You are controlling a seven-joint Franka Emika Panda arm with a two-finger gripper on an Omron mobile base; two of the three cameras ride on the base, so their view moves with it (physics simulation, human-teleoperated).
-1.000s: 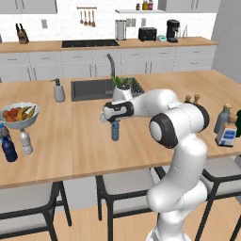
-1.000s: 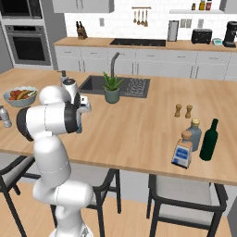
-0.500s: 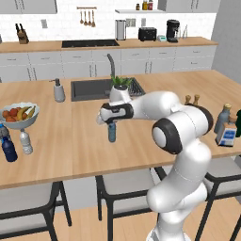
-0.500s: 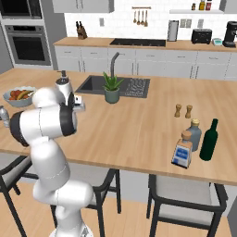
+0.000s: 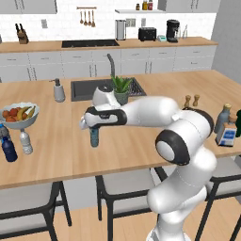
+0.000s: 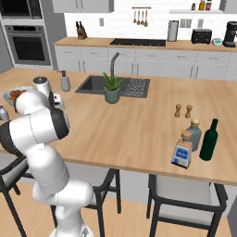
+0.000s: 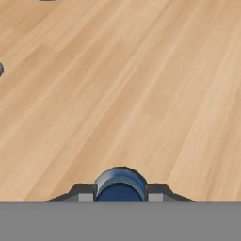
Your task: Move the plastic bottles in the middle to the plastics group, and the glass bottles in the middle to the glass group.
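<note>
My gripper (image 5: 94,126) is shut on the top of a slim translucent blue plastic bottle (image 5: 94,138), which hangs upright just above the wooden counter (image 5: 141,146), left of the middle. In the hand view its dark cap (image 7: 120,184) sits between the fingertips (image 7: 84,195). At the far left stand the dark navy bottle (image 5: 8,148), a blue-capped clear bottle (image 5: 4,130) and a clear-greyish white-capped plastic bottle (image 5: 25,141). At the right, the squat cork-stoppered glass bottle (image 6: 182,150) stands beside the grey-blue bottle (image 6: 194,134) and the dark green bottle (image 6: 209,140).
A fruit bowl (image 5: 19,116) sits behind the left bottles. The sink (image 5: 82,89), a potted plant (image 5: 121,89) and a soap dispenser (image 5: 58,90) lie behind the gripper. Wooden salt-and-pepper shakers (image 6: 183,110) stand right of centre. Stools line the near edge.
The arm has swung to the left and slightly toward the near edge, carrying the blue bottle with it. The other bottles have stayed put.
</note>
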